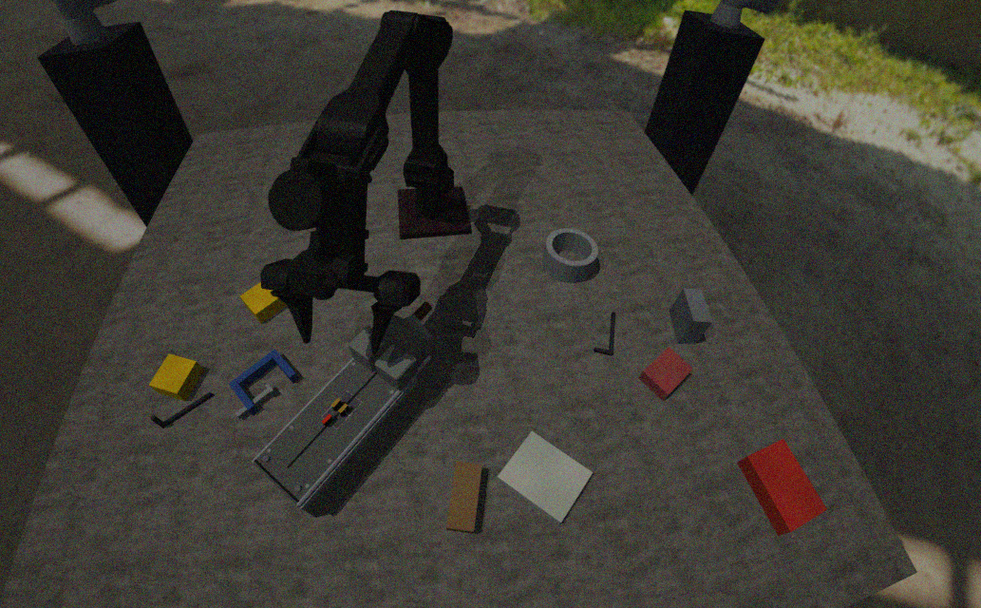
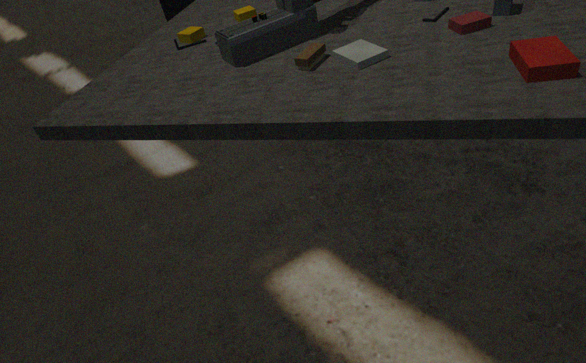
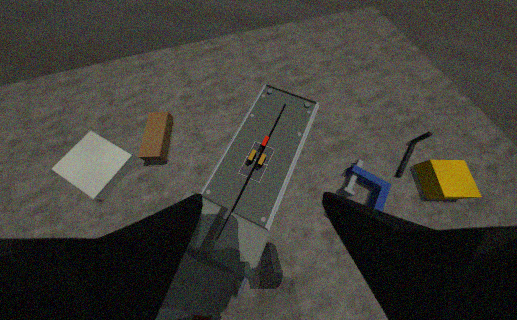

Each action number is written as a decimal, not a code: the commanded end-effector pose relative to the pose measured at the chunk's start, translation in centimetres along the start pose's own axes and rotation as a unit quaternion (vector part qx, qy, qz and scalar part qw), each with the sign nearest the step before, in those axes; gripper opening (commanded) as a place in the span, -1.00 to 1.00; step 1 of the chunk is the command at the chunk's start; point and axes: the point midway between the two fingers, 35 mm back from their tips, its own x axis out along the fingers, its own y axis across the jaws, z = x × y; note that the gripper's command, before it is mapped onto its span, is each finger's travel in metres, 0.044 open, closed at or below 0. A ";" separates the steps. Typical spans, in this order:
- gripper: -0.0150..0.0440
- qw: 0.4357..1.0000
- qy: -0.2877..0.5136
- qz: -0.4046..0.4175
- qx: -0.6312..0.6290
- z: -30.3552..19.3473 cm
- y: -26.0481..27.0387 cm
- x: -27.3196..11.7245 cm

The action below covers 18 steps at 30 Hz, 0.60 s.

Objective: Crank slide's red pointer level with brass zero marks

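The grey slide machine (image 1: 312, 464) (image 2: 258, 45) (image 3: 244, 140) lies diagonally on the table. Its red pointer (image 1: 326, 419) (image 2: 254, 19) (image 3: 265, 141) is a little off the two brass marks, on the side away from the housing (image 1: 396, 365). One brass mark (image 3: 251, 156) and the other brass mark (image 3: 261, 160) flank the slot. The brown crank handle (image 1: 422, 310) shows behind the housing; the crank arm is mostly hidden. My gripper (image 1: 341, 346) (image 3: 263, 198) is open and empty. It hangs above the housing end, one finger in front of the housing in the top view.
A blue clamp (image 1: 241, 385) (image 3: 381, 192), two yellow blocks (image 1: 175, 375) (image 1: 255, 303) and a hex key (image 1: 184, 409) lie left of the machine. A brown block (image 1: 465, 494) and white slab (image 1: 545, 475) lie right. Farther right are a grey ring (image 1: 571, 275), grey block (image 1: 688, 316) and red blocks (image 1: 666, 371) (image 1: 784, 483).
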 end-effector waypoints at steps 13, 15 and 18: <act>1.00 1.000 0.000 0.000 0.000 3.1 0.2 -4.3; 1.00 1.000 0.002 -0.005 0.005 2.9 0.5 -4.4; 1.00 0.999 0.006 -0.026 0.027 1.8 1.9 -4.9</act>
